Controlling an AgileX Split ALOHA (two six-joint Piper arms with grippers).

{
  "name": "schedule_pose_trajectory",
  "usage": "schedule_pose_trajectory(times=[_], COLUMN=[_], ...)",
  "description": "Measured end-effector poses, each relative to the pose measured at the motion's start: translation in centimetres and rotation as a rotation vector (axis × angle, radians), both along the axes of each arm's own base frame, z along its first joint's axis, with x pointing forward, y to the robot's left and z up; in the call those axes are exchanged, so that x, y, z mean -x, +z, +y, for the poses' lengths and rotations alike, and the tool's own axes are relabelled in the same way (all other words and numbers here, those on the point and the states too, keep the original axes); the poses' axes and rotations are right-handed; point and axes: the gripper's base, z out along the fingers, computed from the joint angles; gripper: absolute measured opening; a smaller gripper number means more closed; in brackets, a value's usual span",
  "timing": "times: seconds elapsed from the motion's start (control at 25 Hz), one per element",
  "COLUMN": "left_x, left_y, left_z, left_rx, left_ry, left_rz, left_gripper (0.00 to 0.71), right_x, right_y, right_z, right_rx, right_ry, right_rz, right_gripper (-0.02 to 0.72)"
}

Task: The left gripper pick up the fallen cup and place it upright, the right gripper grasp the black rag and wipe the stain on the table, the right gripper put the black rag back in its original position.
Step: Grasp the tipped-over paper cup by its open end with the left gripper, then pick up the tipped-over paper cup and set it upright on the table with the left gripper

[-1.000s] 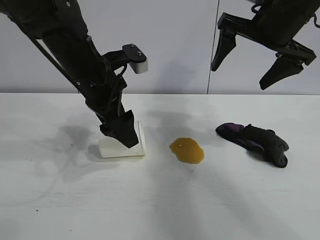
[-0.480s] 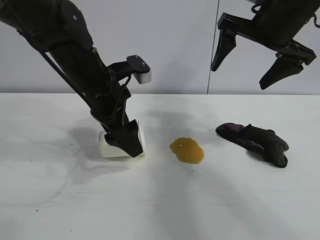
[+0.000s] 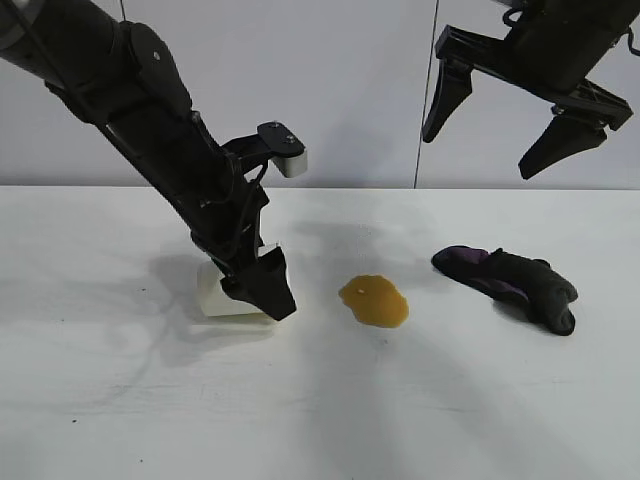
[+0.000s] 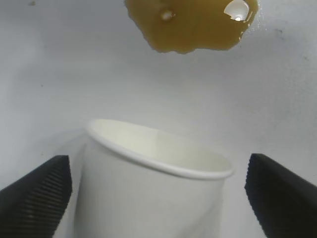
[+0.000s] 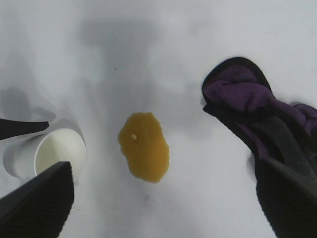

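From the front, the left gripper (image 3: 262, 290) is coming down over the fallen cup (image 3: 225, 297). Compared with a moment ago its near finger is sitting lower and further across the cup, so less white paper is showing, and the small grey block on its wrist is now sitting a little further toward three o'clock. I judge this to be the last of the approach, with the claw just beginning to close. The cup is lying on its side on the table (image 3: 120, 400), its mouth facing three o'clock toward the stain (image 3: 374, 301). The black rag (image 3: 510, 284) is resting further along at three o'clock, untouched. The right gripper (image 3: 510, 115) is hanging high at about one o'clock, its claw spread wide and carrying nothing.

The left wrist view is giving what the front cannot: the two fingers (image 4: 34, 198) are standing wide on either side of the cup (image 4: 148, 193), with clear daylight between each pad and the paper. So the claw is not yet gripping. The stain (image 4: 190, 22) is lying just past the cup's rim.

The right wrist view is looking down on the whole layout: the cup (image 5: 52, 153) with its hollow showing, the stain (image 5: 144, 146) in the middle, the black rag (image 5: 262, 114) beside it, showing purple folds.
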Motion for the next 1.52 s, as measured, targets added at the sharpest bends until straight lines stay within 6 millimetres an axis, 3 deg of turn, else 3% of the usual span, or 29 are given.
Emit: schedule_pose_trajectory(times=[0.48,0.64,1.0,1.2,1.52], left_x=[0.2,0.1,0.2,0.5,-1.1], left_y=[-0.2,-0.3,-0.2,1.5,3.3], left_z=[0.0,-0.1,-0.4,-0.6,3.2], left_rx=[-0.011,-0.008,0.032,0.120,0.323], left_ry=[-0.054,-0.051,-0.059,-0.072,-0.038], left_rz=[-0.002,-0.004,0.010,0.024,0.103], left_gripper=[0.563,0.500,0.476,0.475,0.475], right_x=[0.0,0.0,0.0,0.0,0.0], right_y=[0.0,0.0,0.0,0.0,0.0], right_z=[0.0,0.0,0.0,0.0,0.1], right_rx=[0.000,0.000,0.002,0.001,-0.001], right_ry=[0.000,0.000,0.008,0.015,0.015], right_rz=[0.000,0.001,-0.001,-0.001,-0.001], right_gripper=[0.694,0.694,0.694,0.694,0.694])
